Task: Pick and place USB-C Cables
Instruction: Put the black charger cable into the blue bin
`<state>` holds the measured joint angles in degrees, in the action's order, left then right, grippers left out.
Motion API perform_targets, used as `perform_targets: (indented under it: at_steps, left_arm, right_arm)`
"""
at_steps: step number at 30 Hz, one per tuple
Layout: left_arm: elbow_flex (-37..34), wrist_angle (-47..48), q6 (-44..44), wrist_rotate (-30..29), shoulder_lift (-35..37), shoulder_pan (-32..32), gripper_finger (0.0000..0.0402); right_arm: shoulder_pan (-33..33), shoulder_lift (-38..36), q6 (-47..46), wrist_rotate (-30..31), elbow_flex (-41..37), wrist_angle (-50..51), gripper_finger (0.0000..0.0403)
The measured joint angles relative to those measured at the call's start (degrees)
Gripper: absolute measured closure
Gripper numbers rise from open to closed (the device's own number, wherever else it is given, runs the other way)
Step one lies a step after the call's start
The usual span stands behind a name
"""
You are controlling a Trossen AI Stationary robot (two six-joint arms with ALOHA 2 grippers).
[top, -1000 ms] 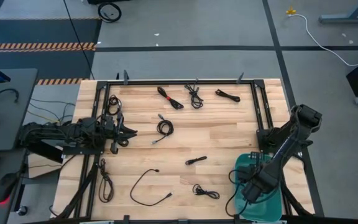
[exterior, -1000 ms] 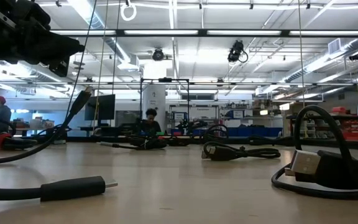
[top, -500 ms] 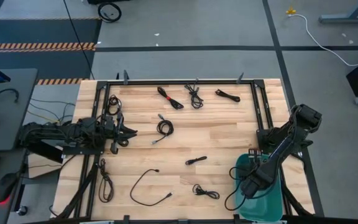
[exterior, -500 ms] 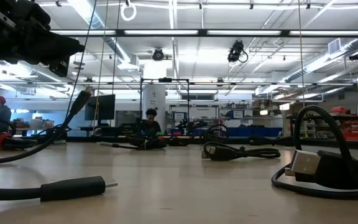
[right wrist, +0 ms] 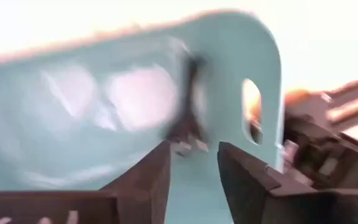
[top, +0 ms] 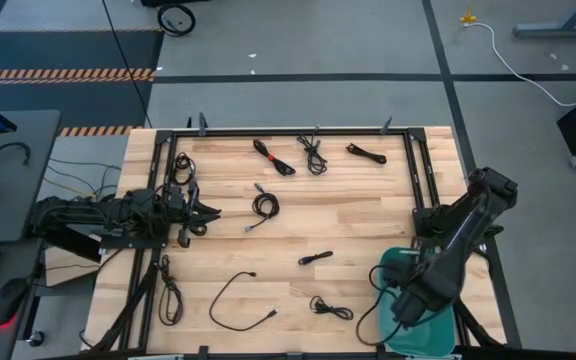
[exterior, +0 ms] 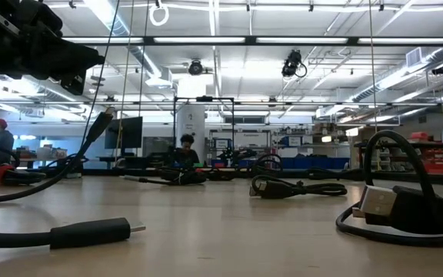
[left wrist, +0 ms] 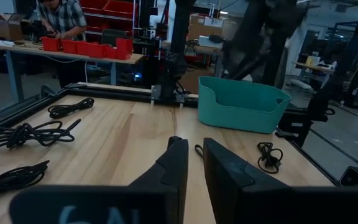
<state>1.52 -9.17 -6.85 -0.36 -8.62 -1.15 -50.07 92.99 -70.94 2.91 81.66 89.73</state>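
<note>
The right gripper [top: 400, 312] hangs over the teal bin [top: 438, 335] at the near right corner of the wooden bench [top: 368, 215]; its wrist view looks into the bin's pale teal wall [right wrist: 104, 93] with the two fingers [right wrist: 148, 180] parted by a clear gap and nothing between them, while a blurred dark cable [right wrist: 188, 118] shows just beyond the tips, apart from them. The left gripper [top: 206, 212] waits at the bench's left side, pointing across the boards; its fingers [left wrist: 176, 165] stand nearly together with only a thin slit between them and hold nothing. The USB-C cables lie scattered on the bench: three bundles along the far edge, one with a red tie [top: 273, 158], a second [top: 314, 155] and a third [top: 366, 153] beside it, a small coil [top: 264, 205] near the middle, a short straight piece [top: 315, 258], a long open loop [top: 236, 300], a tangled one [top: 330, 307] near the bin, and two more along the left rail [top: 170, 290], [top: 181, 168]. In the low view a plug end [exterior: 98, 231] lies close on the boards.
</note>
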Motion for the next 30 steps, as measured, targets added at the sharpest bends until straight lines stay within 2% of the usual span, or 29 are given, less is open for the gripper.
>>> perform_targets:
  at_steps: [3, 6, 9, 11, 13, 17, 20, 27, 30]
  left_arm:
    - [0.0, 0.0, 0.0, 0.0, 0.0, 0.0, 0.0349]
    - [0.0, 0.0, 0.0, 0.0, 0.0, 0.0, 0.0351]
    - [0.0, 0.0, 0.0, 0.0, 0.0, 0.0, 0.0349]
    - [0.0, 0.0, 0.0, 0.0, 0.0, 0.0, 0.0347]
    - [0.0, 0.0, 0.0, 0.0, 0.0, 0.0, 0.0345]
    - [0.0, 0.0, 0.0, 0.0, 0.0, 0.0, 0.0347]
    - [0.0, 0.0, 0.0, 0.0, 0.0, 0.0, 0.035]
    - [0.0, 0.0, 0.0, 0.0, 0.0, 0.0, 0.0344]
    - [0.0, 0.0, 0.0, 0.0, 0.0, 0.0, 0.0342]
  right_arm:
    - [0.4, -0.1, -4.8, 6.6, 6.6, -2.9, 0.0283]
    - [0.6, -0.1, -4.5, 15.9, 10.7, -9.5, 0.0288]
    - [0.6, -0.1, 1.5, 29.4, 11.2, -20.9, 0.0288]
    - [1.0, 0.1, 8.6, 37.9, 10.7, -28.2, 0.0287]
    - [2.3, 0.4, 16.7, 42.6, 9.8, -36.1, 0.0286]
    - [5.8, 1.9, 28.2, 40.7, 6.9, -49.8, 0.0286]
    - [7.8, 4.6, 34.6, 39.3, 5.8, -56.6, 0.028]
    - [11.3, 12.9, 42.6, 37.7, 5.6, -64.2, 0.0241]
    - [12.3, 16.9, 44.0, 34.3, 5.6, -65.4, 0.0221]
